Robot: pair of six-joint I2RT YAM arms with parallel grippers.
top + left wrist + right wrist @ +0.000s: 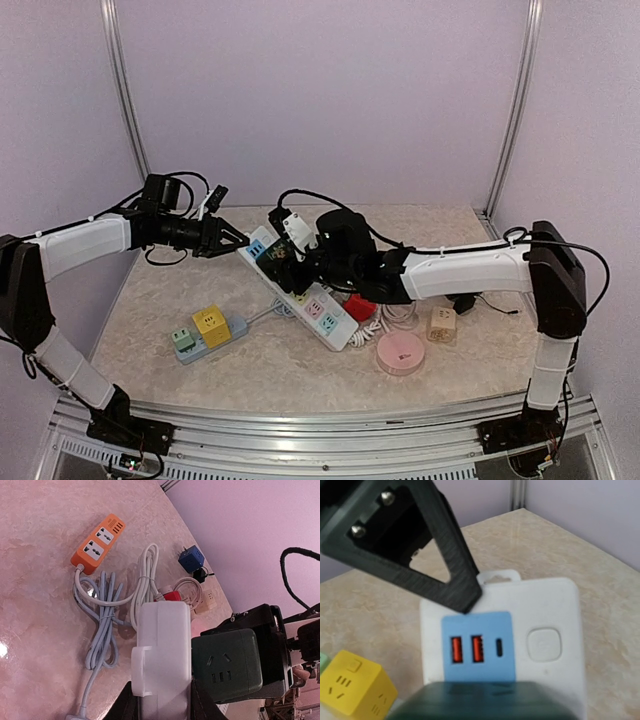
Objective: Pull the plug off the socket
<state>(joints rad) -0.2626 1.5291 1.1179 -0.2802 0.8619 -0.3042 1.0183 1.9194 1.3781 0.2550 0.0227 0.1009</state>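
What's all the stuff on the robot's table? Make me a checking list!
Surface: beige marbled table, level.
Job's things: white power strip held diagonally above the table; dark green plug sitting in it.
Clutter: yellow cube, pink round disc, beige cube, orange strip, blue cube.
Grippers: left gripper jaws clamp the strip's far end; right gripper jaws closed on the plug.
Cables: white coil; grey bundle.
Surroundings: lilac walls.

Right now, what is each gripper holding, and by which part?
Left gripper clamps the white power strip by its USB end. Right gripper grips the plugged-in dark green adapter across its body.
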